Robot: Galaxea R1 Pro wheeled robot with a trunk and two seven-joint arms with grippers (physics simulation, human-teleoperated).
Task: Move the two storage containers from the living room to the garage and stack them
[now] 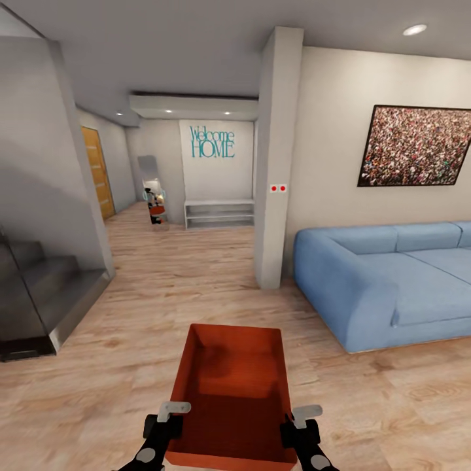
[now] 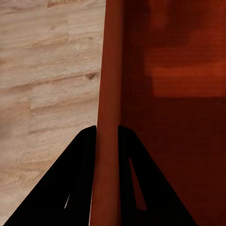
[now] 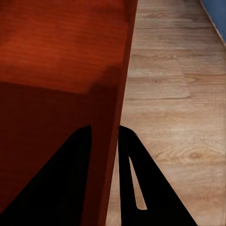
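At the bottom middle of the head view, 1 storage container [image 1: 230, 392] was held up in front of the robot, above the wood plank floor [image 1: 163, 294], its open top showing a bare orange-red inside. The left hand [image 1: 171, 418] was clamped on the container's left wall near its near corner; in the left wrist view the thin wall [image 2: 107, 117] ran straight between the 2 dark fingers [image 2: 70, 188], 1 finger outside and 1 inside, both pressed to it. The right hand [image 1: 302, 422] gripped the right wall the same way, and the right wrist view showed that wall's edge [image 3: 117, 117] pinched between its fingers [image 3: 141, 188], with plank floor beyond.

Around the container the floor lay open on both sides. To the right, a blue sofa [image 1: 386, 288] stood well apart, its rounded arm nearest. Ahead, a white pillar [image 1: 276, 163] rose beside the sofa's end, and left of it a wide passage ran back to a wall with a "Welcome HOME" sign [image 1: 212, 142], a low shelf [image 1: 218, 213] under it. Grey stairs [image 1: 46, 294] edged the passage on the left, and an orange-wood door [image 1: 98, 173] stood farther down that side.
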